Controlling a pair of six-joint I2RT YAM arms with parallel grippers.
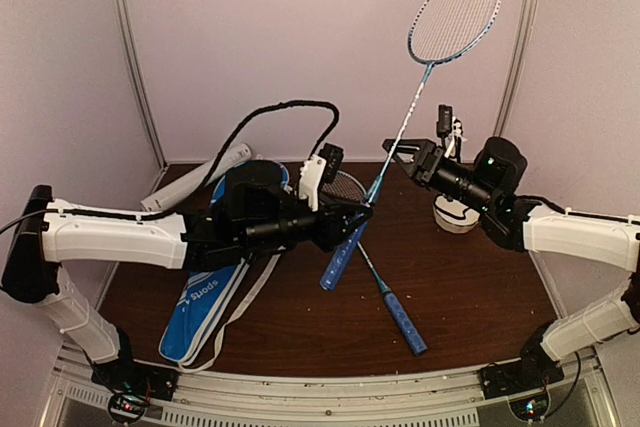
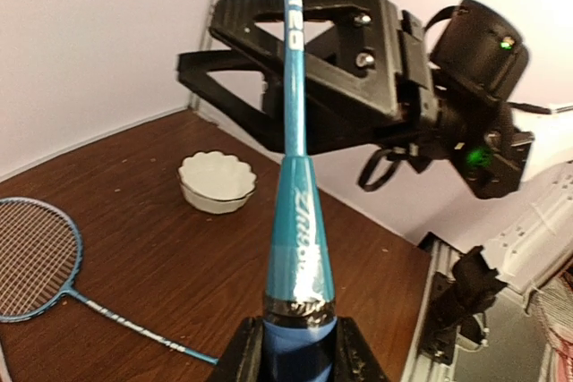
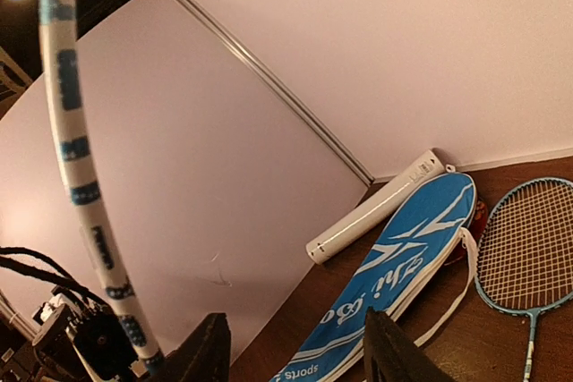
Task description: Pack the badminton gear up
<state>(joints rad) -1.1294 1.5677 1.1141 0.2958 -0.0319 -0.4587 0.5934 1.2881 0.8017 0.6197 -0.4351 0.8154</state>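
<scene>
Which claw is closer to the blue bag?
Left. The left claw, gripping a racket by its handle, is just to the right of the blue bag. The right claw is farther right, beyond the left one, well away from the bag.

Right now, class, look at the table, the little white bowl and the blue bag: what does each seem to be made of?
Table: wood or wood-look laminate, dark brown, low sheen; grain streaks show.
Bowl: probably glazed ceramic, perhaps plastic; smooth, white, scalloped rim.
Bag: likely woven synthetic fabric, matt; it lies soft and flat, with a strap.
</scene>
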